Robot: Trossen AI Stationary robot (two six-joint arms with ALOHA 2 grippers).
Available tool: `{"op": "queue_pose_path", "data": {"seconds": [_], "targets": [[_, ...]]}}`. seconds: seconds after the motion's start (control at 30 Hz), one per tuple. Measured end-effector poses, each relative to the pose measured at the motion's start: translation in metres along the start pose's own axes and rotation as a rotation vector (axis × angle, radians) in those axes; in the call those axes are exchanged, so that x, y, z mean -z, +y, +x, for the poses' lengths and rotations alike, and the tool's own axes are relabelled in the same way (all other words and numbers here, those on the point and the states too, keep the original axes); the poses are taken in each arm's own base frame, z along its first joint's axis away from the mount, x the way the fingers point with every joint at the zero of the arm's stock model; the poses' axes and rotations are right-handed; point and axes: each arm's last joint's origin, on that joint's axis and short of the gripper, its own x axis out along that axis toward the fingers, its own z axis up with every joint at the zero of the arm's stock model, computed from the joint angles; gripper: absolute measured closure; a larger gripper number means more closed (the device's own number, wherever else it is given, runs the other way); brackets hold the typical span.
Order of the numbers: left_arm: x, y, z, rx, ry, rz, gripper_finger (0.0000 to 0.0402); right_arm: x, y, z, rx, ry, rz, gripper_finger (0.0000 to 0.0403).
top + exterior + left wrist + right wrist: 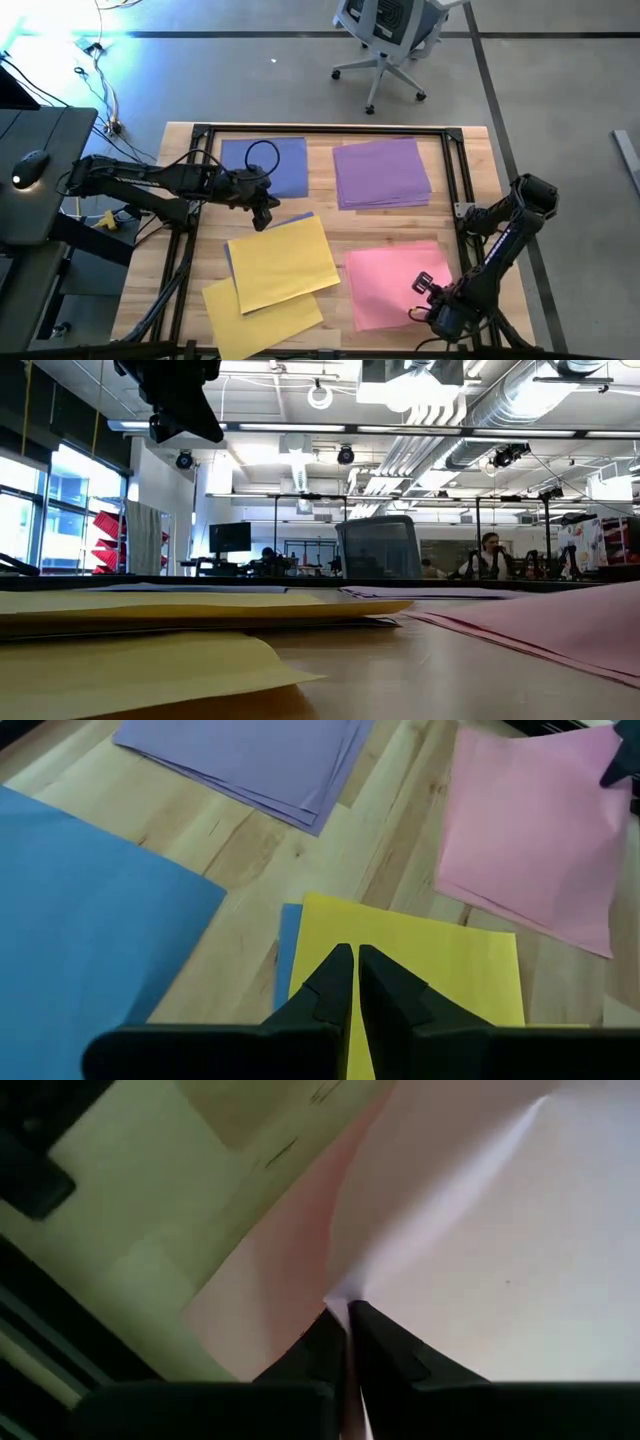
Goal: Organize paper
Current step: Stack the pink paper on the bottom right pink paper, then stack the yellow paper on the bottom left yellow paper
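The paper lies in colour groups on the wooden table [330, 225]: a blue sheet [272, 165] far left, a purple stack [382, 172] far right, yellow sheets [282, 262] near left with a blue sheet [288, 945] peeking from under them, and a pink stack [395, 285] near right. My left gripper [352, 958] hovers shut above the far edge of the top yellow sheet [430, 960], touching nothing. My right gripper [346, 1308] stands over the pink stack's right part, shut on pink paper [480, 1260]. My right gripper pinches a raised ridge of the top pink sheet [343, 1294] between its two fingertips, coming from above and pointing down. A crease runs away from the fingers across the sheet. The rest of the sheet lies on the stack and table.
A black frame [320, 131] runs around the table's far and side edges. A second yellow sheet [262, 305] sticks out toward the near edge. Bare wood shows between the stacks. An office chair [390, 30] stands on the floor beyond the table.
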Motion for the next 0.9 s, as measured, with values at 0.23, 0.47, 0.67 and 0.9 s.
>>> {"op": "queue_pose_path", "data": {"seconds": [0.23,0.47,0.67,0.9], "targets": [[0.0,0.0,0.0,0.0,0.0,0.0,0.0401,0.0,0.001,0.0,-0.016,0.004,0.066,0.028],[0.001,-0.002,0.0,0.009,0.003,0.009,0.0401,0.003,0.0,0.0,-0.015,0.034,0.126,0.0204],[0.002,-0.003,-0.001,0.013,0.004,0.021,0.0401,0.008,0.0,-0.001,-0.027,0.096,0.228,0.0163],[0.003,-0.006,-0.001,0.048,0.022,0.026,0.0401,0.014,0.003,-0.002,-0.063,0.205,0.762,0.0164]]}}
